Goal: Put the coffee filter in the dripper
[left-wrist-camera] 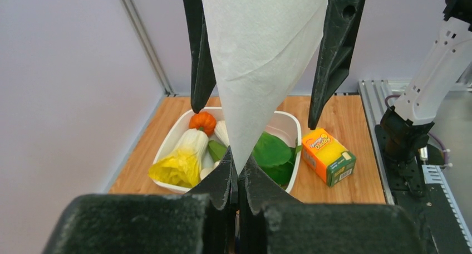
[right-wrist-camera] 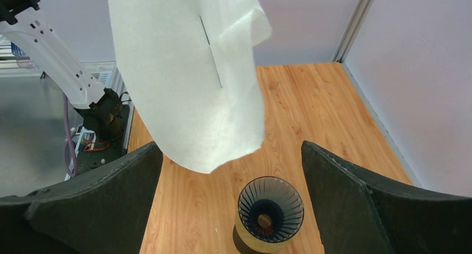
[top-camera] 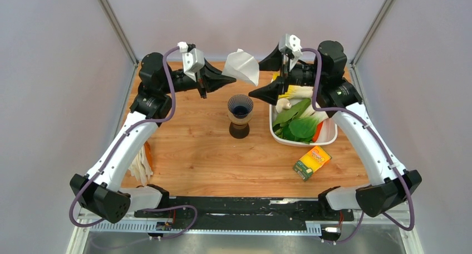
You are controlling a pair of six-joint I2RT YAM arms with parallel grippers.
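The white paper coffee filter (top-camera: 243,66) hangs in the air above the back of the table, with my left gripper (top-camera: 225,78) shut on its pointed end. In the left wrist view the filter (left-wrist-camera: 261,53) fans upward from my closed left gripper (left-wrist-camera: 239,167). My right gripper (top-camera: 266,74) stands wide open around the filter's far edge without touching it; its two black fingers (left-wrist-camera: 200,59) flank the paper. The dripper (top-camera: 240,116), tan on top with a dark base, stands upright mid-table below the filter. From the right wrist, the filter (right-wrist-camera: 189,81) hangs above the dripper (right-wrist-camera: 270,212), which sits between my right gripper (right-wrist-camera: 231,148) jaws.
A white tub (top-camera: 332,136) of vegetables stands right of the dripper, under my right arm. A yellow and green box (top-camera: 311,161) lies in front of it. Something white and orange lies by the left arm.
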